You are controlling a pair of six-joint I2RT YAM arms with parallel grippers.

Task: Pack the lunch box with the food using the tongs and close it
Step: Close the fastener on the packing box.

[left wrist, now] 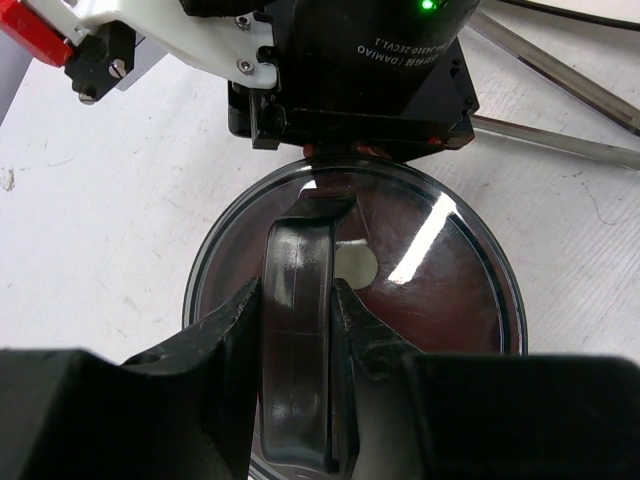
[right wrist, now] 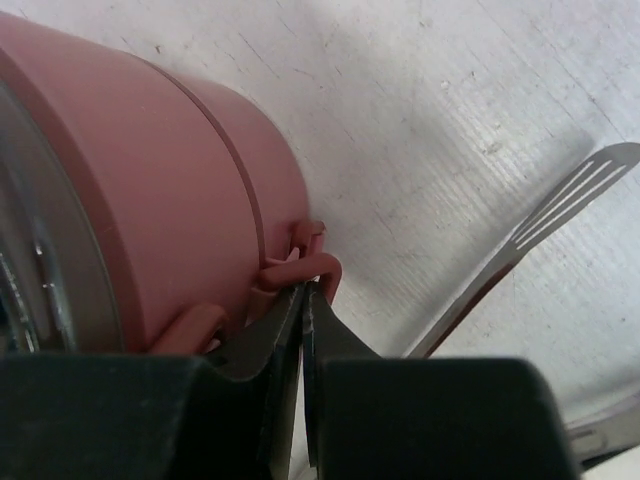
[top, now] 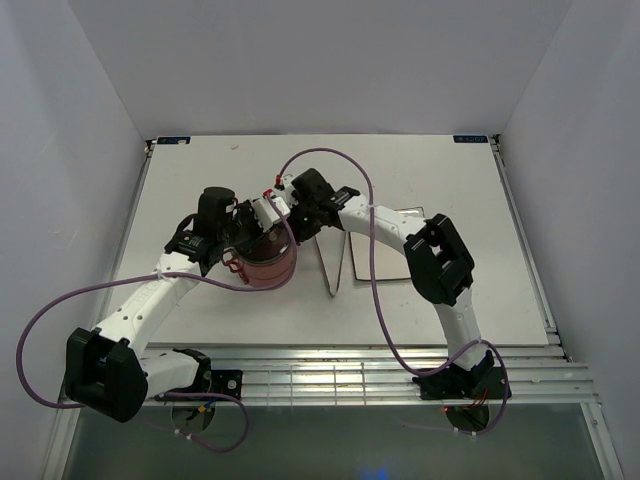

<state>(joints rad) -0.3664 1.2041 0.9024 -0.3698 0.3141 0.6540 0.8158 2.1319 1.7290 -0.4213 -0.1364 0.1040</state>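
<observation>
The left arm (top: 150, 300) reaches forward and inward from its base, forearm low over the bench (top: 450, 170), wrist tipped so the left hand (left wrist: 298, 330) points down onto the top of the lunch box (top: 268, 262). Its two fingers (left wrist: 235, 335) stand partly open and are clamped on the dark arched handle (left wrist: 297, 270) of the round grey cover (left wrist: 440, 270), one finger on each side of the handle and touching it. The cover lies directly under this hand, sitting on the stacked red bowls.

The right arm (top: 462, 320) rises from its base, bends at a raised elbow, then sweeps back across toward the left – so its wrist comes in at the far side of the box, just beyond the left hand's fingertips. The right hand (right wrist: 303, 300) is fully closed, its fingers (right wrist: 270, 340) pressed together with only a hairline between them. The tips touch the red clasp (right wrist: 300, 262) on the side wall of the box; whether any part of the clasp is pinched I cannot tell. The box wall fills the space to the left of this hand.

The tongs (right wrist: 575, 190) lie flat on the bench to the right of the right hand – apart from it, held by neither hand, the slotted end of one arm showing.
</observation>
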